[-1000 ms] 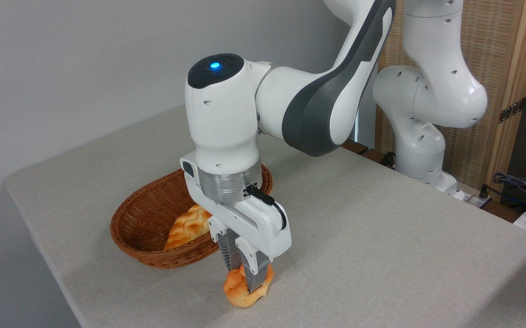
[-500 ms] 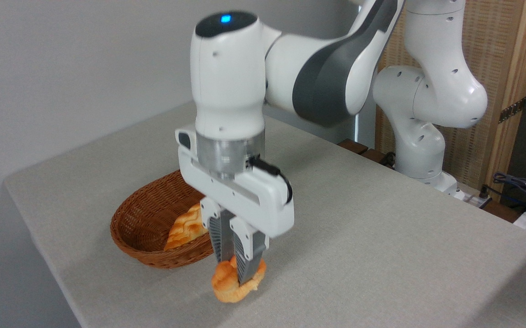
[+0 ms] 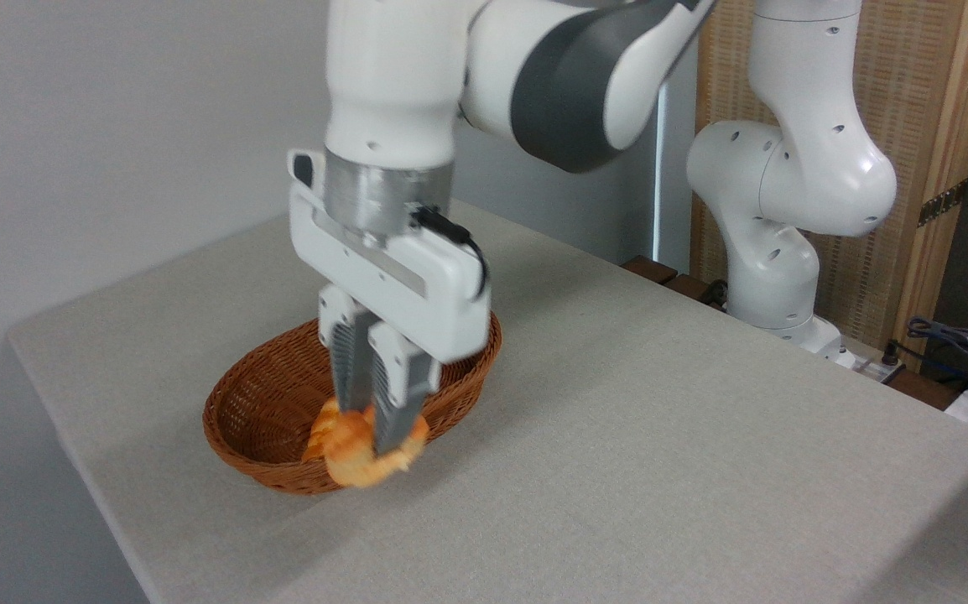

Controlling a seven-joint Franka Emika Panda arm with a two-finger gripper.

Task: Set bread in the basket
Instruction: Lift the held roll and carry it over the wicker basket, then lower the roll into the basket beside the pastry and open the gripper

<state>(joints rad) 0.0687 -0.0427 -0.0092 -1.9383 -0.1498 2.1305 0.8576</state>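
Grey wall (image 3: 115,126), wood-framed woven screen (image 3: 937,126)

The bun (image 3: 358,457) is orange-golden, paler along its lower edge. The wicker basket (image 3: 266,403) is reddish-brown with a fine woven pattern and a braided rim. At 9 o'clock of the bun, a sliver of a golden loaf (image 3: 318,436) shows, striped pale and amber. The tool (image 3: 379,436) has a white body, grey ribbed fingers (image 3: 348,373) and a black cable. The arm (image 3: 551,75) is white with dark grey panels. The surface (image 3: 660,436) is plain light beige-grey cloth.
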